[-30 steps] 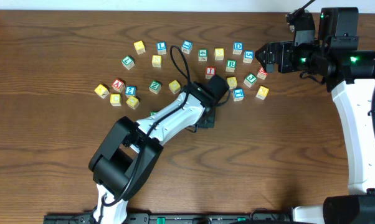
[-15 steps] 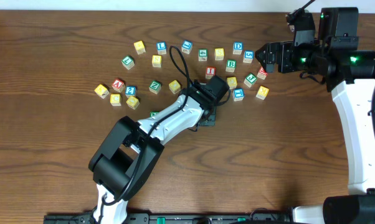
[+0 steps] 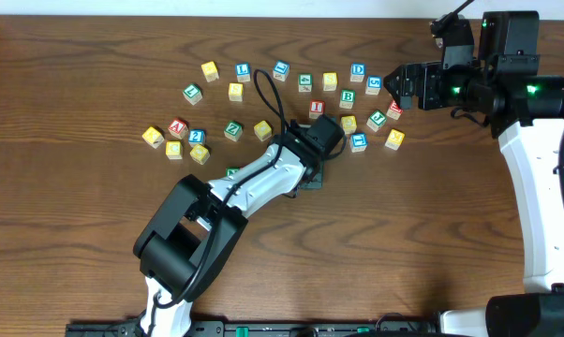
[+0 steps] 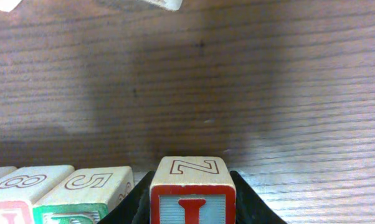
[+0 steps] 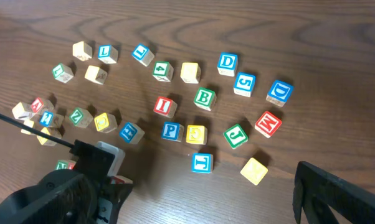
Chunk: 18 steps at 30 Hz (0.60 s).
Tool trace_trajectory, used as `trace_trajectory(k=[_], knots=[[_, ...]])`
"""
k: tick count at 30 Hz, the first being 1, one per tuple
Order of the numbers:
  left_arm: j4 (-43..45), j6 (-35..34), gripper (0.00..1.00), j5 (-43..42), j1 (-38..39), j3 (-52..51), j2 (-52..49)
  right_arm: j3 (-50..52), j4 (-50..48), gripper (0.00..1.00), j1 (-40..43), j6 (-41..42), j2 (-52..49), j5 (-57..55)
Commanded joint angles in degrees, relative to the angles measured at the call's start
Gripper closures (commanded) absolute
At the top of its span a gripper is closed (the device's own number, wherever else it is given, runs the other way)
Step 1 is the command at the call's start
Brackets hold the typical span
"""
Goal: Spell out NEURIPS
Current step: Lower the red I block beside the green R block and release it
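Our left gripper (image 4: 192, 211) clamps the Z block (image 4: 192, 177), Z on top and a red I in front, low by the table (image 4: 268, 93). At its 9 o'clock, just beside, sits a 5-topped block (image 4: 91, 186). Our right gripper (image 3: 394, 87) hovers at 3 o'clock of the loose blocks (image 3: 305, 84); it is wide open.
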<state>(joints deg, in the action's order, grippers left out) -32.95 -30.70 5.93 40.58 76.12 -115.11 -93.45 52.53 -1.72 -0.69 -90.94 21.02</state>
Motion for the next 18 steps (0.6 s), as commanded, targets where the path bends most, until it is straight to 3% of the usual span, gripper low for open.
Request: trace_trajectory(k=[1,11,18], knots=[[0.07,-1.36,0.73,1.16,-0.15,-0.68,-0.66,0.15,0.04,0.01,0.22,-0.68,-0.15,0.33],[-0.17,-2.64,0.71,1.16,-0.15,-0.90,-0.66,0.15,0.04,0.01,0.22,-0.68,-0.15,0.33],[-0.57,-2.64,0.65,1.16,-0.15,-0.90,-0.66,0.15,0.04,0.01,0.22,-0.68,-0.15,0.33]])
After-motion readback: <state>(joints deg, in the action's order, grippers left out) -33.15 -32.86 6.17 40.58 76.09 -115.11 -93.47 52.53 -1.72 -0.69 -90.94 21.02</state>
